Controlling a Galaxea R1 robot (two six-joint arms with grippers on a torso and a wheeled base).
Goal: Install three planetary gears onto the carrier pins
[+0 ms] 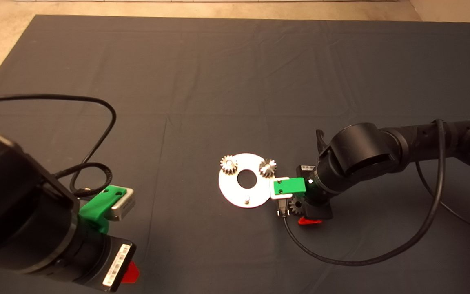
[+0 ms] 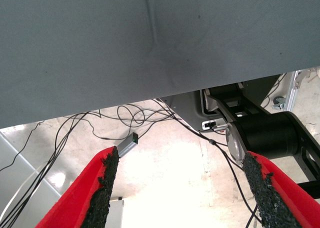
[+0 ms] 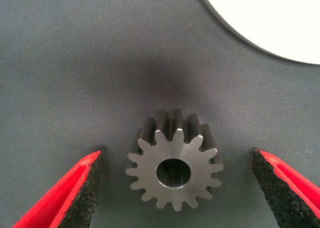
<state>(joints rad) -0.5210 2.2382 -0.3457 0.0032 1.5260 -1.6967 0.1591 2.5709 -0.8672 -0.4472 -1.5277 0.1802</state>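
**Third gear between spread fingers, two already on the disc**

The right gripper (image 3: pixel 175 188) has its jaws spread either side of a loose planetary gear (image 3: pixel 174 168), touching neither pad, flat on the dark mat (image 1: pixel 202 73) just beside the white disc (image 1: pixel 235 195). Two gears (image 1: pixel 229 164) (image 1: pixel 267 167) sit on the disc; one carrier pin (image 1: pixel 246 200) stands bare. The left gripper (image 2: pixel 182 188) waits at the lower left, jaws spread.

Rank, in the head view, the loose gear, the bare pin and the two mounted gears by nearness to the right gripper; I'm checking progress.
1. Loose gear, on the mat, under the right gripper.
2. Right mounted gear, on the disc's near edge.
3. Bare pin, at the disc's lower edge; close to 2.
4. Left mounted gear, far side.
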